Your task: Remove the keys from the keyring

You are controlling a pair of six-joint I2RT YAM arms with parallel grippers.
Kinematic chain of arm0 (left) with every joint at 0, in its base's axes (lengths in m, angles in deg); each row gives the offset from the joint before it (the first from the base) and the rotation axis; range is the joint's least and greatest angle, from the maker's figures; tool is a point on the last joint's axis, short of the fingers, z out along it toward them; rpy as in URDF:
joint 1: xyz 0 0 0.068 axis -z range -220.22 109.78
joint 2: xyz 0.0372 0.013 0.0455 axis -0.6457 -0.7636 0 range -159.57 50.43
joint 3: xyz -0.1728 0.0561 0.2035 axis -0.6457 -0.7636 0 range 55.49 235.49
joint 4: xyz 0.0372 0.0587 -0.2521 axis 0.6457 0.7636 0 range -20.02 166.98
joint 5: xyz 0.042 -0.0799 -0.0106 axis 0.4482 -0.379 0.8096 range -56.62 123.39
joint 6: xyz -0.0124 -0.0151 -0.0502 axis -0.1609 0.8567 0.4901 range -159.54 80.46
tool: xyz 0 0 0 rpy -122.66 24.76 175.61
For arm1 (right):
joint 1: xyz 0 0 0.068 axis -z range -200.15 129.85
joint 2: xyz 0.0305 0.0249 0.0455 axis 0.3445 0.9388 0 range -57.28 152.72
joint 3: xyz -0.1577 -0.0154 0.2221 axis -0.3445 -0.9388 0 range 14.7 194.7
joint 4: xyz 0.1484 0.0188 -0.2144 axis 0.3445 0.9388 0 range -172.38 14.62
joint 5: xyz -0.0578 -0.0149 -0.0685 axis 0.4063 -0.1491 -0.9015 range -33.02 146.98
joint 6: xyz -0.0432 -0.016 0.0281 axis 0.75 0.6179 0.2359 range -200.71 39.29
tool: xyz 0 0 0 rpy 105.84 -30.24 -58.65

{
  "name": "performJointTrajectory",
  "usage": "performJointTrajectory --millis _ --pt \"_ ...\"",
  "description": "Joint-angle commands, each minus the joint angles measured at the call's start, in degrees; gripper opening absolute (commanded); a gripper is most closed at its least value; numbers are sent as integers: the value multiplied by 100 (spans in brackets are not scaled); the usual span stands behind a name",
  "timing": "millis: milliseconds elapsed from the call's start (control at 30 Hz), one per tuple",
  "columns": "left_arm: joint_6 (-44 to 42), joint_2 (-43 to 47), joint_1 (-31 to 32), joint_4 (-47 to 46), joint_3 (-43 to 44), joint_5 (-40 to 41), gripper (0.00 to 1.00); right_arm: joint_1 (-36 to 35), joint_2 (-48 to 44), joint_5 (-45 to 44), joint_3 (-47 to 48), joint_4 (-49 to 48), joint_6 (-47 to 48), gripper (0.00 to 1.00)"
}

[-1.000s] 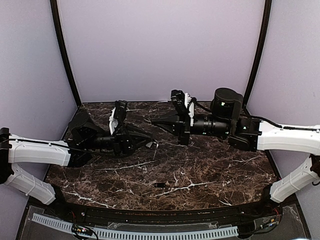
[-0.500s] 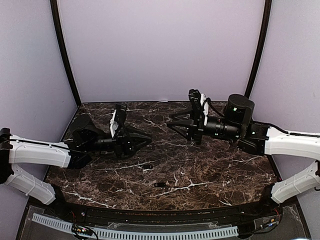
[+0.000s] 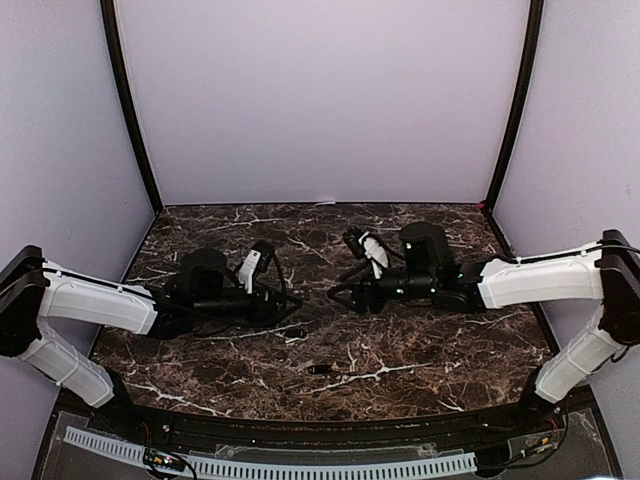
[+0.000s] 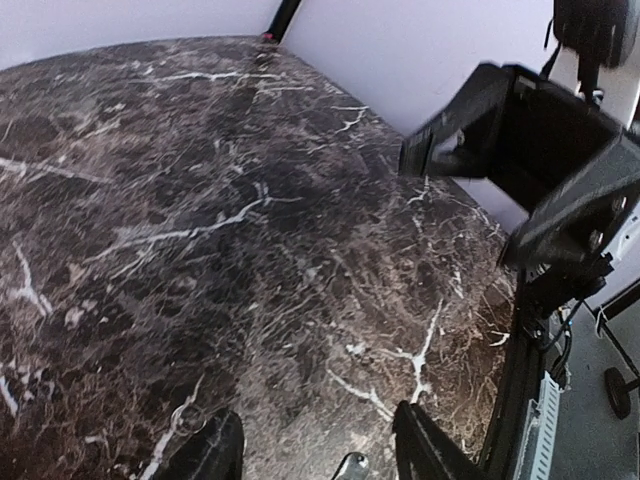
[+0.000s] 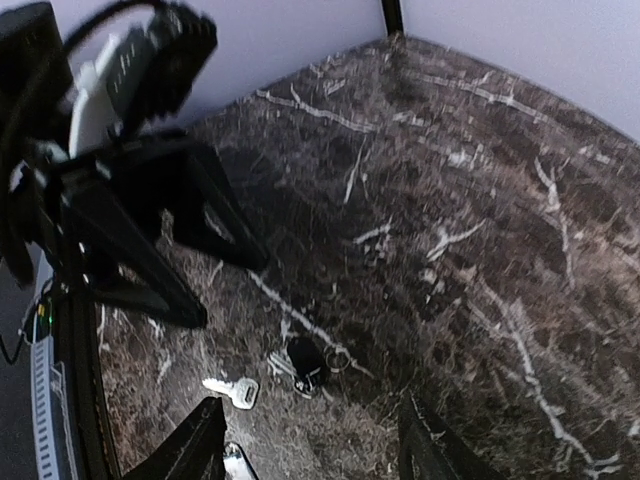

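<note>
No text, label, brand, number or sign can be read in any of the views. The small silver metal key (image 5: pixel 232 392), which lies on the dark brown marble table top with white veins (image 5: pixel 480 200), is too small and too blurred to show any stamp or engraving.
</note>
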Motion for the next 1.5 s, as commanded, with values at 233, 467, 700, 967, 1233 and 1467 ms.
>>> performJointTrajectory --millis 233,467,700,967,1233,1467 --pt "719 284 -516 131 -359 321 62 -13 2279 1244 316 -1114 448 57" --pt "772 331 -569 43 -459 243 64 -24 3040 1316 640 -1506 867 57" --pt "817 387 -589 -33 -498 254 64 -37 3639 1583 1062 -1611 1095 35" --pt "800 611 -644 28 -579 339 64 -57 3545 1682 780 -1941 1147 0" --pt "809 917 -653 -300 -676 132 65 61 2888 2410 259 -3080 413 0" --pt "641 1093 -652 -834 -618 -977 65 142 2285 2733 50 -3525 -181 0"
